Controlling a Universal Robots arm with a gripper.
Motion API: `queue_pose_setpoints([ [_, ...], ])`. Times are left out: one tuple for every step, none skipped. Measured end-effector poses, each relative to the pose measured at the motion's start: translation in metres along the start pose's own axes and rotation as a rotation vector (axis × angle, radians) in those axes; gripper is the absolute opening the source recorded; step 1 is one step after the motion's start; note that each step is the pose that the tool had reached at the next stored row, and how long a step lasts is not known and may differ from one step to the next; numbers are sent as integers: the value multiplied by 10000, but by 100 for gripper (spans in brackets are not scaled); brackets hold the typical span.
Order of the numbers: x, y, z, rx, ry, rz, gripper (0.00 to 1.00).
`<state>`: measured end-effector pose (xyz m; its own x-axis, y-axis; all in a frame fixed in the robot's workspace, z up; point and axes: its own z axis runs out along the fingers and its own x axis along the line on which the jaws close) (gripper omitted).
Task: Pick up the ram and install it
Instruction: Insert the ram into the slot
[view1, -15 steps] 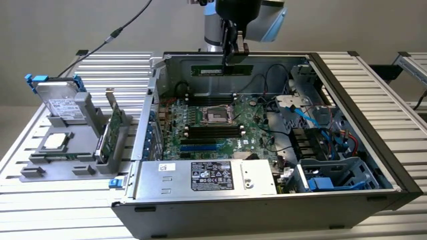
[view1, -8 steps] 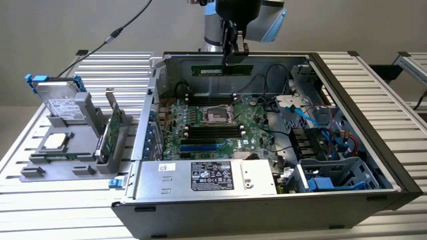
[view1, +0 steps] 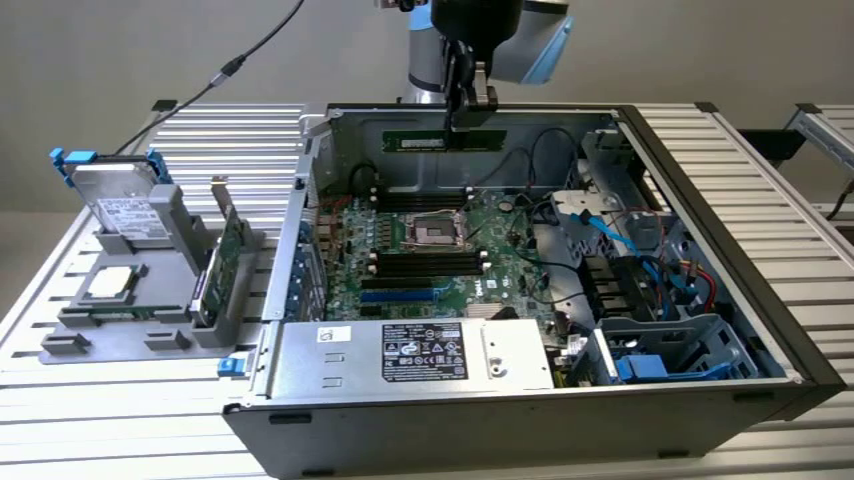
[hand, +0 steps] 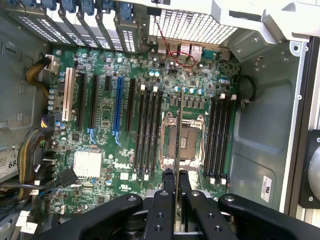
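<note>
An open computer case (view1: 534, 430) is set on the table (view1: 80, 420), motherboard (view1: 441, 250) and power supply (view1: 414, 355) exposed; at the exterior view's left a hard drive (view1: 127, 205) and an expansion card (view1: 227, 260) are stood in a grey rack (view1: 134, 300)

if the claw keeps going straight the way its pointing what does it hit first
Probably the CPU socket on the motherboard: the claw, shut on the ram, points down at it, so the ram's edge would land first. Height above the board is unclear.
</note>
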<state>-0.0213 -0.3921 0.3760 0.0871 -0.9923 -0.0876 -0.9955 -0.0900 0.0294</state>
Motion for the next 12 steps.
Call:
queue_pose_setpoints([
  [1, 0, 16, 9, 2, 0, 14],
  [3, -1, 32, 8, 4, 0, 14],
  [6, -2, 66, 9, 3, -1, 14],
  [14, -5, 155, 10, 3, -2, 14],
  [18, 7, 219, 10, 3, 0, 14],
  [19, 15, 237, 9, 3, -1, 14],
  [20, 22, 250, 9, 4, 0, 14],
  [21, 35, 274, 9, 4, 0, 14],
  [21, 45, 292, 9, 3, -1, 14],
  [22, 57, 311, 9, 3, -1, 14],
  [22, 70, 329, 9, 4, -1, 14],
  [22, 83, 348, 10, 3, 0, 14],
])
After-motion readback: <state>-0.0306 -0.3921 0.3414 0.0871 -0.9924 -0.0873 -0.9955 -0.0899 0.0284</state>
